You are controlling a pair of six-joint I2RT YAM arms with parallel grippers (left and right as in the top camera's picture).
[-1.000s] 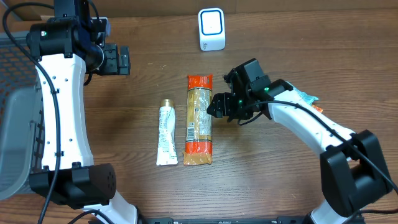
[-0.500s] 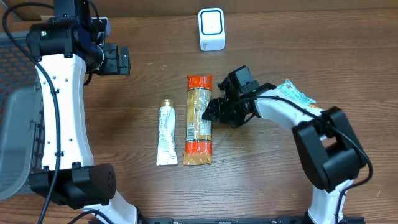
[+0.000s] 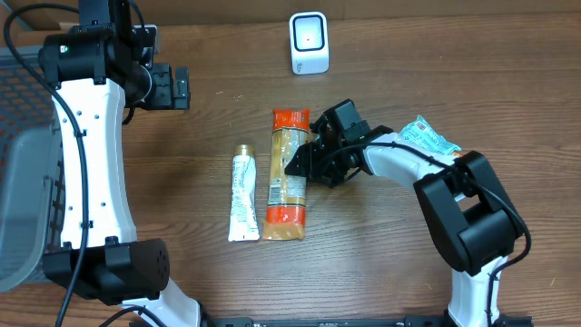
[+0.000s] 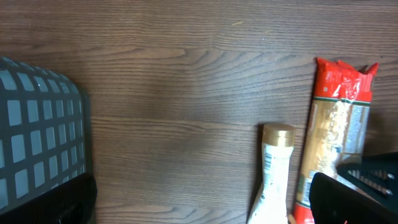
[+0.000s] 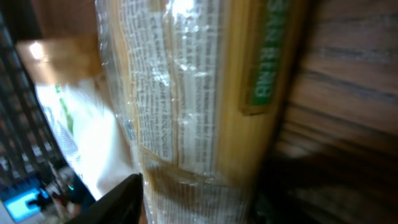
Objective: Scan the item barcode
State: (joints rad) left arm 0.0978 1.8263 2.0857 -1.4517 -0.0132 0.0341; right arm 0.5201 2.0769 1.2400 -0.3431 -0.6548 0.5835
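A long pasta packet (image 3: 289, 177) with red ends lies on the wooden table, below the white barcode scanner (image 3: 309, 43). My right gripper (image 3: 304, 163) straddles the packet's middle from the right. In the right wrist view the packet (image 5: 199, 93) fills the gap and one finger (image 5: 118, 199) lies against its edge. The other finger is lost in shadow, so the grip is unclear. My left gripper (image 3: 168, 86) hangs open at the upper left, high above the table. Its wrist view shows the packet (image 4: 336, 124) and nothing between its open fingers (image 4: 199, 199).
A white tube (image 3: 242, 193) with a gold cap lies just left of the packet, also in the left wrist view (image 4: 273, 168). A teal packet (image 3: 428, 138) lies under the right arm. A grey mesh basket (image 3: 23, 182) stands at the left edge.
My right gripper has moved left over the pasta packet and its jaws have narrowed. The packet's lower end has shifted slightly left. The left arm has stayed still.
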